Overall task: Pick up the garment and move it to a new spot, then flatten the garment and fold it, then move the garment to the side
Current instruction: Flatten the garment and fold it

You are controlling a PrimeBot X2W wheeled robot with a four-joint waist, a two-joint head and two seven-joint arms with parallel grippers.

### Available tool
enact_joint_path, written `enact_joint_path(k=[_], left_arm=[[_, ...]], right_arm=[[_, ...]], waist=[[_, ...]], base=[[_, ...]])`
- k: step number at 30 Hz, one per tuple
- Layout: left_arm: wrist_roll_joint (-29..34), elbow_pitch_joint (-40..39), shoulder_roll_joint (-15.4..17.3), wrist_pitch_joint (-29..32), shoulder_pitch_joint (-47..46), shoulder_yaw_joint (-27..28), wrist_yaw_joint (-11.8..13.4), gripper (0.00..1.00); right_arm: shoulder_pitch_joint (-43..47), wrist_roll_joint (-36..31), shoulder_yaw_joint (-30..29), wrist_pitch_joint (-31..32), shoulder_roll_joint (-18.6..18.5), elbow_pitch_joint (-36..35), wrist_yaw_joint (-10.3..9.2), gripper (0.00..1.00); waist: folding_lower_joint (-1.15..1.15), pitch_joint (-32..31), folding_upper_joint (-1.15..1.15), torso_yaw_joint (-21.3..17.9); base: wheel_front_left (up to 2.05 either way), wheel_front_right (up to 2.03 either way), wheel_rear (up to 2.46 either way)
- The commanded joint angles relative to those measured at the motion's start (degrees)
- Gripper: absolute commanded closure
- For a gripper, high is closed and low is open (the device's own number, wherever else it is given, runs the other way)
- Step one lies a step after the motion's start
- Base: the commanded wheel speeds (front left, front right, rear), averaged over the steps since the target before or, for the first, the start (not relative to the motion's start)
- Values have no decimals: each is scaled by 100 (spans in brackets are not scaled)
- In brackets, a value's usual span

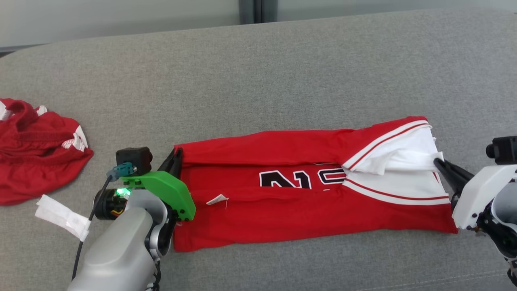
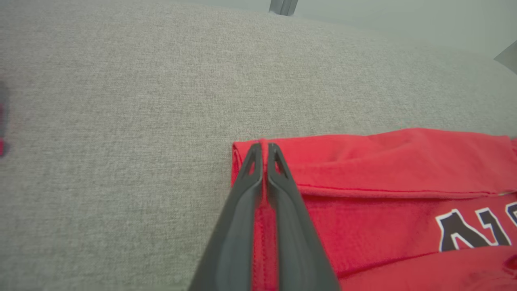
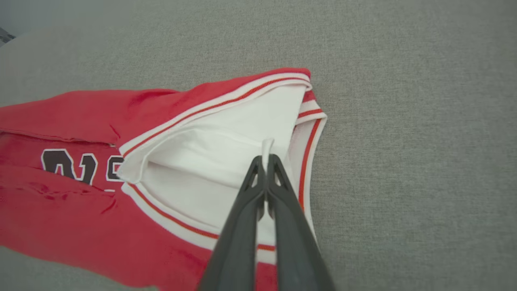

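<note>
Our left gripper (image 1: 176,157), lower left, pinches a folded edge of the garment (image 1: 291,214). Our right gripper (image 1: 439,163), at right, clamps its white lining. The garment lies lengthwise across centre frame on the grey cushion (image 1: 258,81).

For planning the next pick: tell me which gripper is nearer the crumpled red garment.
Left. The left gripper pinches the jersey end facing the crumpled red garment; the right gripper pinches the opposite, white-trimmed end.
</note>
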Motion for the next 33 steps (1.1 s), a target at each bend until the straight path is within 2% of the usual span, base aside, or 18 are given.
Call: enact_joint_path(k=[1, 7, 8, 9, 10, 11, 20, 24, 28, 33], left_arm=[[-53, 10, 28, -35, 120, 25, -2, 100], [-125, -10, 3, -36, 296, 28, 17, 100], [-135, -12, 0, -40, 320, 24, 19, 97], [-114, 5, 2, -15, 350, -11, 32, 56], [-132, 3, -7, -27, 372, -7, 27, 23], [-163, -17, -25, -97, 401, 27, 20, 0], [8, -456, 63, -568, 787, 345, -162, 0], [717, -1407, 123, -594, 1159, 1231, -163, 0], [1596, -2241, -19, -592, 1682, 2095, -376, 0], [2371, -2749, -315, -593, 2223, 2987, -632, 0]], right_arm=[[153, -67, -75, 59, 46, -56, -8, 100], [527, -224, -309, 211, 243, -247, -8, 100], [582, -246, -330, 242, 274, -262, -8, 93], [647, -276, -373, 278, 314, -262, -8, 19], [686, -298, -418, 289, 339, -268, -8, 0], [717, -334, -462, 316, 378, -289, -8, 0], [941, -587, -888, 385, 576, -431, -8, 0], [924, -759, -1262, 473, 744, -426, -6, 0], [774, -1004, -1611, 657, 989, -363, -6, 0], [528, -1349, -1972, 1066, 1289, -106, -6, 0]], waist=[[0, -50, 0, -16], [0, -127, 0, 5], [0, -139, 0, 9], [0, -160, 0, 15], [0, -177, 0, 19], [0, -200, 0, 25], [0, -452, 0, 100], [0, -546, 0, 184], [0, -581, 0, 238], [0, -566, 0, 286]], base=[[0, 0, 0], [0, 0, 0], [0, 0, 0], [0, 0, 0], [0, 0, 0], [0, 0, 0], [0, 0, 0], [0, 0, 0], [0, 0, 0], [0, 0, 0]])
